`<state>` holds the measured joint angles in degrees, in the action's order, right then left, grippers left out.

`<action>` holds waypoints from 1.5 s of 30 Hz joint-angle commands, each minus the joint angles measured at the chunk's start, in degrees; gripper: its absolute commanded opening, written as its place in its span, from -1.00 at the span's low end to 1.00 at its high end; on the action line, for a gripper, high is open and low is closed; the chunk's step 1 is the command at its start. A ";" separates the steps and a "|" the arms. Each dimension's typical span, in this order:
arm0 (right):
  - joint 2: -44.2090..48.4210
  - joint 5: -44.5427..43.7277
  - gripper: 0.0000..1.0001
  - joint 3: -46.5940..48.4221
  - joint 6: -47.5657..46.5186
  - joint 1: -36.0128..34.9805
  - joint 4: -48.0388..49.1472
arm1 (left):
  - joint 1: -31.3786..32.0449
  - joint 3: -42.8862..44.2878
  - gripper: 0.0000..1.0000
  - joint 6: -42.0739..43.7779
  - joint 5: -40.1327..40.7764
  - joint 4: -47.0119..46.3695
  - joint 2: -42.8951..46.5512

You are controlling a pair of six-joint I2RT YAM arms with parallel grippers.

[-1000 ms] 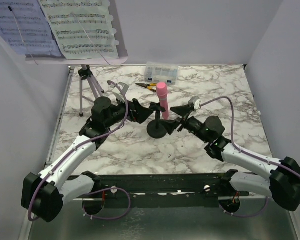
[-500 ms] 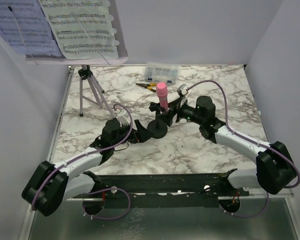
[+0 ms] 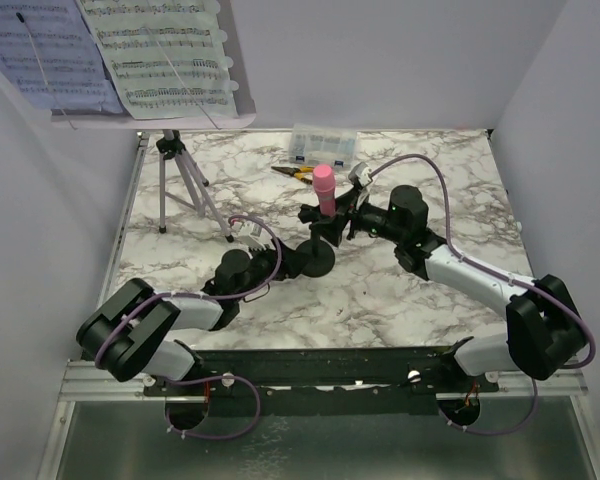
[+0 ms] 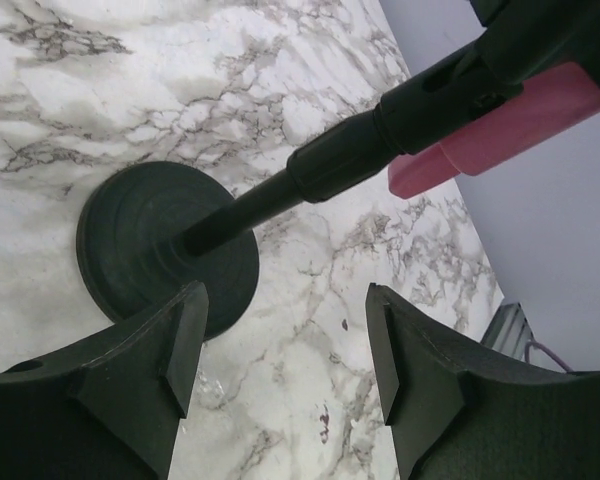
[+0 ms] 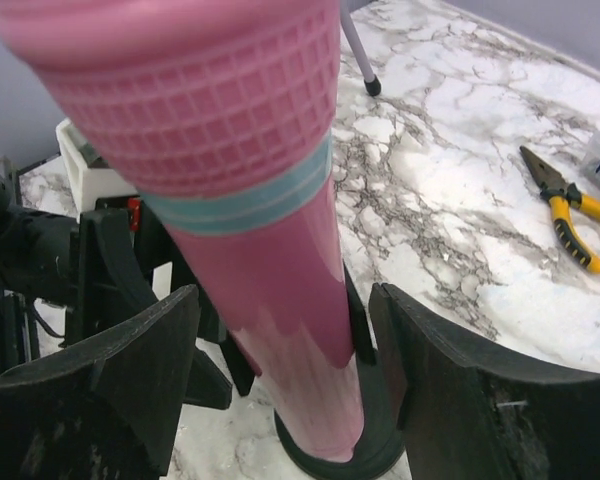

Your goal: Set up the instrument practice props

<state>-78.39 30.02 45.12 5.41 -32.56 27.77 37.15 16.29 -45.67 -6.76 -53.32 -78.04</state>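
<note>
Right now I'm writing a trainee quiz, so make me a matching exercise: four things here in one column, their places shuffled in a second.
Things:
1 pink microphone
2 pliers
3 round base
4 sheet-music pages

Places:
A on the stand plate, far left
B inside the open right gripper
C lying near the clear box
D just ahead of the open left gripper

Pairs: 1-B; 2-C; 3-D; 4-A
</note>
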 commanded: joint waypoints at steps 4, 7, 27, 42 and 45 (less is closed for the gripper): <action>-3.87 3.28 0.26 4.13 -1.58 0.22 1.80 | 0.60 -0.66 0.40 3.57 3.95 -24.47 -10.61; -3.51 3.23 -0.03 3.37 -1.21 0.21 3.54 | 1.12 0.71 0.41 5.24 4.08 -28.90 -15.43; 1.81 4.34 -0.99 0.19 -7.24 0.21 9.18 | 3.57 5.94 -0.44 15.08 14.26 -35.36 -30.96; 5.87 4.41 -0.99 0.62 -6.10 0.22 12.80 | 4.45 3.57 -0.91 14.60 16.71 -37.73 -35.26; 5.32 4.11 -0.99 0.30 -5.67 0.26 12.90 | 4.56 3.48 -0.91 14.04 15.98 -37.69 -34.58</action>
<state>-77.01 32.34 44.77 -1.48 -32.25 32.03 42.50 22.13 -31.48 4.01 -87.35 -109.80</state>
